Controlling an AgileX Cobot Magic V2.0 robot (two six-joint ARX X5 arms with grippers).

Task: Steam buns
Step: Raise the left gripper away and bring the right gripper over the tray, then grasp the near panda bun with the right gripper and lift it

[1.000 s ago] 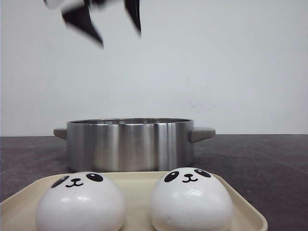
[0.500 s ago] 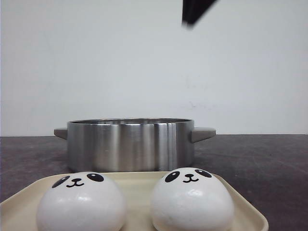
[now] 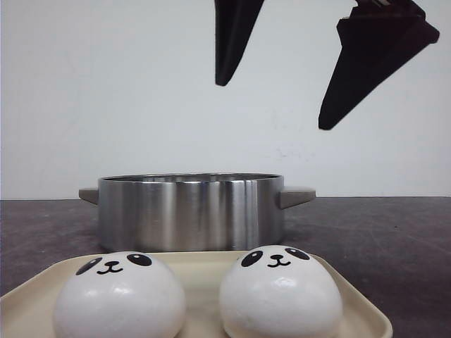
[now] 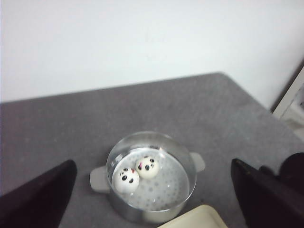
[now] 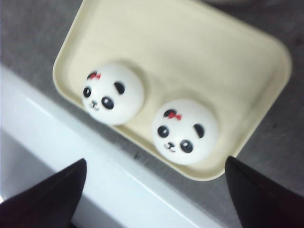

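Two buns (image 4: 137, 172) already sit in the steel pot (image 3: 190, 211), two more wait on the cream tray (image 5: 223, 61). The right hand (image 3: 275, 84), released and empty, should drop squarely over the bun at the tray's 3 o'clock (image 3: 280, 292) and clench gently. A second ago the left hand (image 4: 152, 199), also released, was overhead; now the right is.

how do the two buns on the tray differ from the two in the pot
The tray buns sit apart on a flat cream tray; the pot buns touch each other on the perforated floor inside the steel pot. All four are white panda-faced domes.
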